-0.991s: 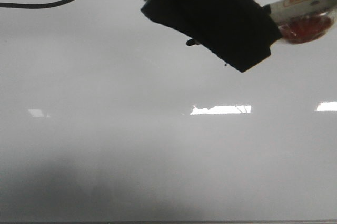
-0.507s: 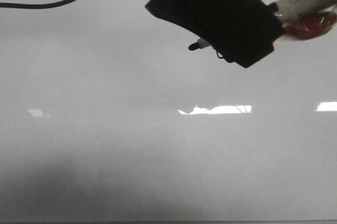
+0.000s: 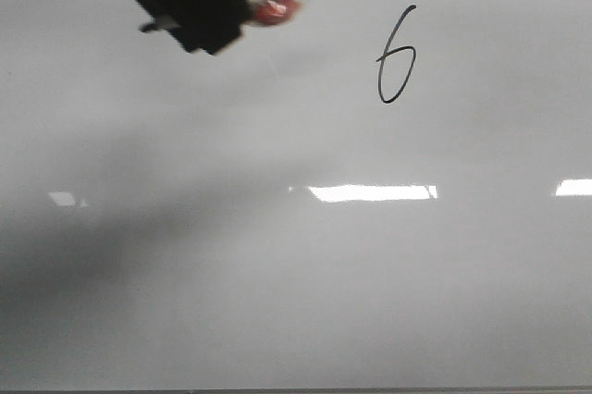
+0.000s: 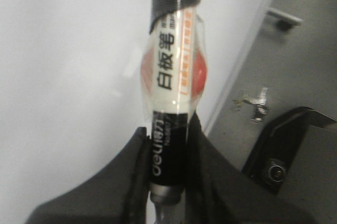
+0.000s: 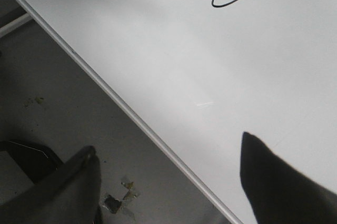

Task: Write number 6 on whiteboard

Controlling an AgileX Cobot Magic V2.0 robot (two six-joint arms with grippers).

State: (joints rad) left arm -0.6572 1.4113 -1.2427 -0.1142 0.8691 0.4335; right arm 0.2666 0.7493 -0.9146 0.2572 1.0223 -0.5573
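- The left hand (image 3: 190,10) sat at the upper left of the front view, pinching a marker (image 4: 171,103) between its two dark fingers (image 4: 131,176); the marker's pale printed barrel with a red patch stuck out past them.
- The 6 (image 3: 396,56) stood finished on the whiteboard (image 3: 296,283), upper right of centre: a tall, narrow, slanted loop under a curved top stroke, well apart from the left hand.
- The step in hand appeared to be pulling the marker clear. Doing it well would mean lifting straight off the board before moving sideways, so the tip leaves no stray line, and keeping clear of the wet digit.
- The right hand (image 5: 168,182) was spread and held nothing; its two dark fingertips framed the board's edge in its wrist view.
- Edges: a thin dark rim (image 3: 296,390) ran along the bottom of the board in the front view; in the right wrist view the edge (image 5: 131,113) cut diagonally, with bare floor beyond.
- Open room: the board below and to the left of the digit was blank, showing only bright reflections and soft shadow.
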